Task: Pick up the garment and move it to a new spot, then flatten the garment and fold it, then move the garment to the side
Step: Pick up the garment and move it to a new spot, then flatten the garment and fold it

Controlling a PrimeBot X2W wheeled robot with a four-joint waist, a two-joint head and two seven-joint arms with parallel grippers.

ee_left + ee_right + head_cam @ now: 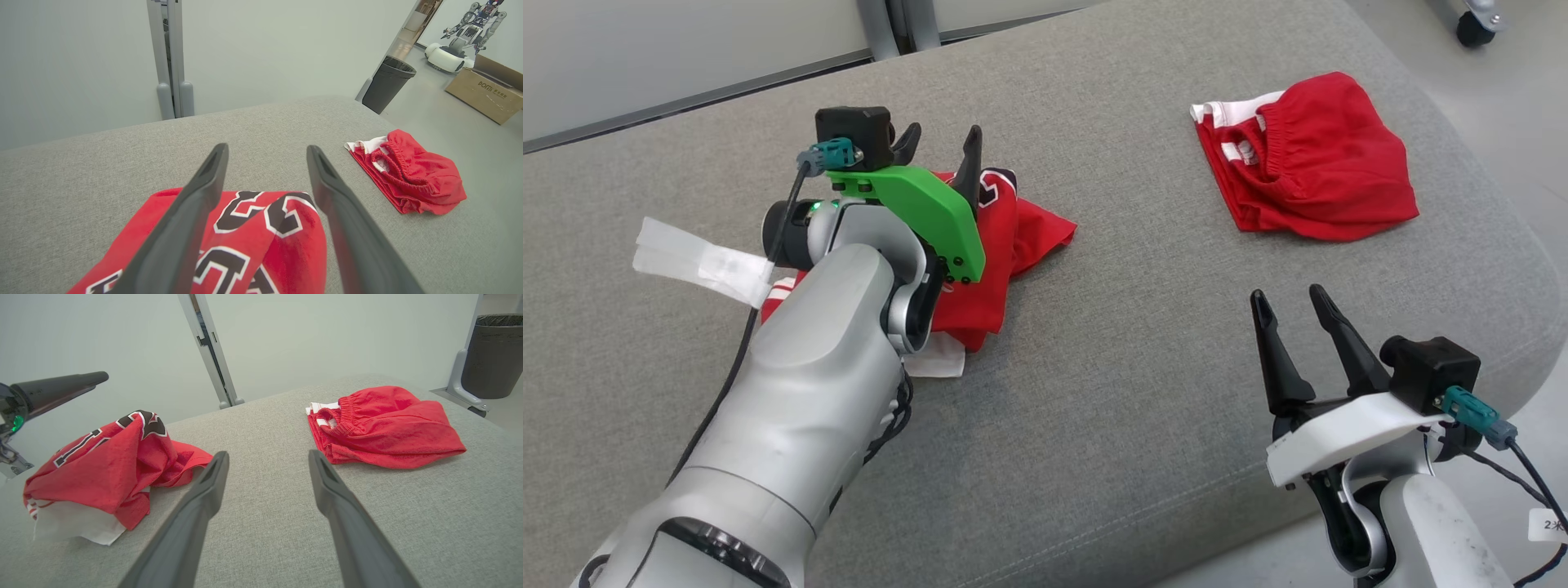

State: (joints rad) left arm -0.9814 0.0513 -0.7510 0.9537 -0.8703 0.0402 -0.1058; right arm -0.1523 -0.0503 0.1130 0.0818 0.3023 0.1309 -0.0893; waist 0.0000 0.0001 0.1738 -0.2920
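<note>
A crumpled red jersey with black-and-white lettering, the garment, lies in a heap left of centre on the grey padded table. My left gripper hovers just over its far side, jaws wide apart and holding nothing; the cloth lies below and between the fingers. One left finger shows above the heap in the right wrist view. My right gripper stands open over bare table at the near right, well apart from the jersey.
Folded red shorts lie at the far right of the table. The table's rounded edge runs down the right side. On the floor beyond stand a black bin and a cardboard box.
</note>
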